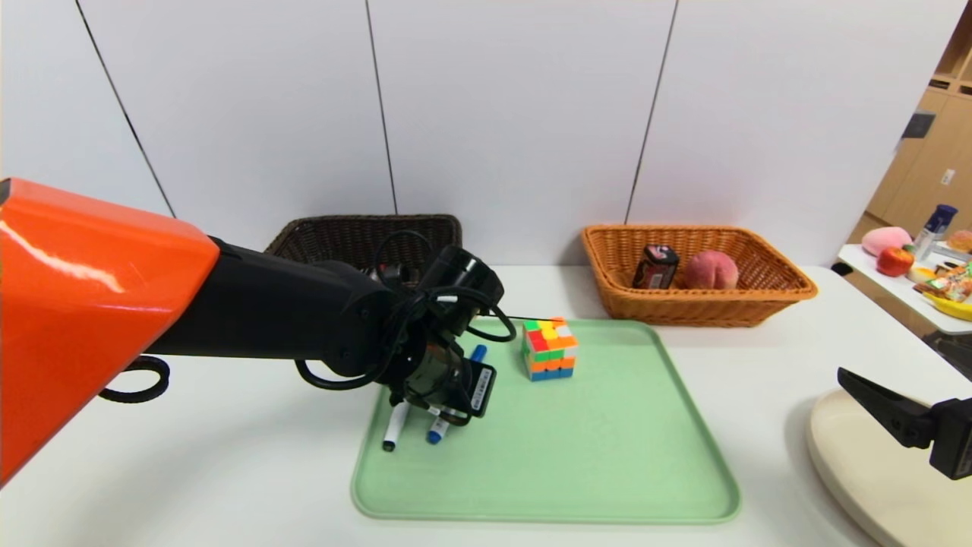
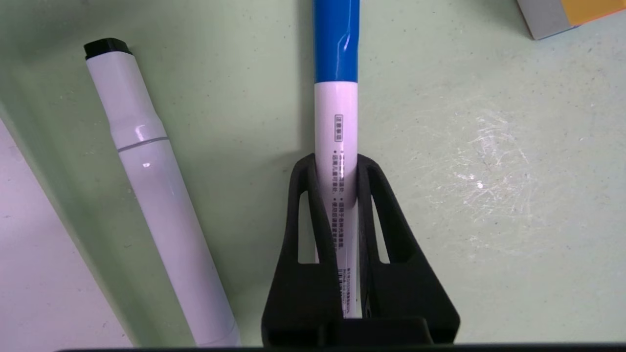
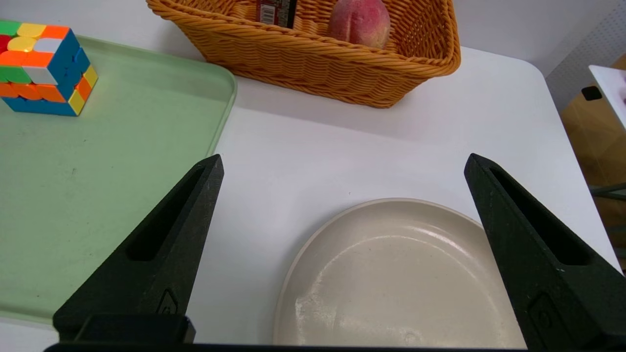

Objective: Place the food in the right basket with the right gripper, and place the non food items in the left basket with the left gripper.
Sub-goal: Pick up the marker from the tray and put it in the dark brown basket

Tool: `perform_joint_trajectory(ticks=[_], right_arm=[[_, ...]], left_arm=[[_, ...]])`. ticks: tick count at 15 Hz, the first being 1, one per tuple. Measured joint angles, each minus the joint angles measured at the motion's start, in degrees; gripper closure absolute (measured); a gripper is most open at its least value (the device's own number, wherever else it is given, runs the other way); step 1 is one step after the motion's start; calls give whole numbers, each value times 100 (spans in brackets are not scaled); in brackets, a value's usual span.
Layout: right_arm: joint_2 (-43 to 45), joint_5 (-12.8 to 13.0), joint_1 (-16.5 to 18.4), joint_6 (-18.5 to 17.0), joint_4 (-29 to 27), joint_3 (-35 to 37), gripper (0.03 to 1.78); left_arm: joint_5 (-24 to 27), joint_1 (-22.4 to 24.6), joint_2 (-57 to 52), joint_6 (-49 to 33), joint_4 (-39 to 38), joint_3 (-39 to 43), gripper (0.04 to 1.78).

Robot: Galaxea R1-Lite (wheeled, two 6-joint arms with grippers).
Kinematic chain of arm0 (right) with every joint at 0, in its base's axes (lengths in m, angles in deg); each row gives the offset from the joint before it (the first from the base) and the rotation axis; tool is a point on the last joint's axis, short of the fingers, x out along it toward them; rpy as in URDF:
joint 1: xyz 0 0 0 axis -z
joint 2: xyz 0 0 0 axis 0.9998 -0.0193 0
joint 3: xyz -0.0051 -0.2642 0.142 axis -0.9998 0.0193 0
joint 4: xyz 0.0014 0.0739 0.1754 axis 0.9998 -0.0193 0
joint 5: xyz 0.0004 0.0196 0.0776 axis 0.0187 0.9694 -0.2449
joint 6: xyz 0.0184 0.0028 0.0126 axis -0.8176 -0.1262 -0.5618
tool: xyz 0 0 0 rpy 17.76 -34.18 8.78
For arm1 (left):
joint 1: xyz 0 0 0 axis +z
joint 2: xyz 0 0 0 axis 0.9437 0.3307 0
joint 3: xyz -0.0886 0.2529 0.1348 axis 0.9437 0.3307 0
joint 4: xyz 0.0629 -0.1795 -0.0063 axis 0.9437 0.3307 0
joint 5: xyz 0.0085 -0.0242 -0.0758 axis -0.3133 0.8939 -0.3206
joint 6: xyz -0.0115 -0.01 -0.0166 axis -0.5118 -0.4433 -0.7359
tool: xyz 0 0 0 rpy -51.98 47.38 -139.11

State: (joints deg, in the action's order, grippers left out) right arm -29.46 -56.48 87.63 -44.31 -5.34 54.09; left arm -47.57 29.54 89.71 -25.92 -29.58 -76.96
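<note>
Black-capped marker just beside left gripper, puzzle cube near, tray open rightward

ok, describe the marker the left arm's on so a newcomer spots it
Start at the green tray; two white markers lie at its left edge. The blue-capped marker lies inside the tray, clamped in the left gripper. The black-capped marker beside it lies free.

You see a pale green tray, an orange woven basket, a multicoloured cube, and 2 white markers.
</note>
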Motion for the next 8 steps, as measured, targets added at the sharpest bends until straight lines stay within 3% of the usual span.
perform_joint_trajectory(ticks=[8], right_arm=[[0, 0, -2, -11, 2, 18, 11]], left_arm=[[-107, 40, -477, 50, 13, -235, 166]])
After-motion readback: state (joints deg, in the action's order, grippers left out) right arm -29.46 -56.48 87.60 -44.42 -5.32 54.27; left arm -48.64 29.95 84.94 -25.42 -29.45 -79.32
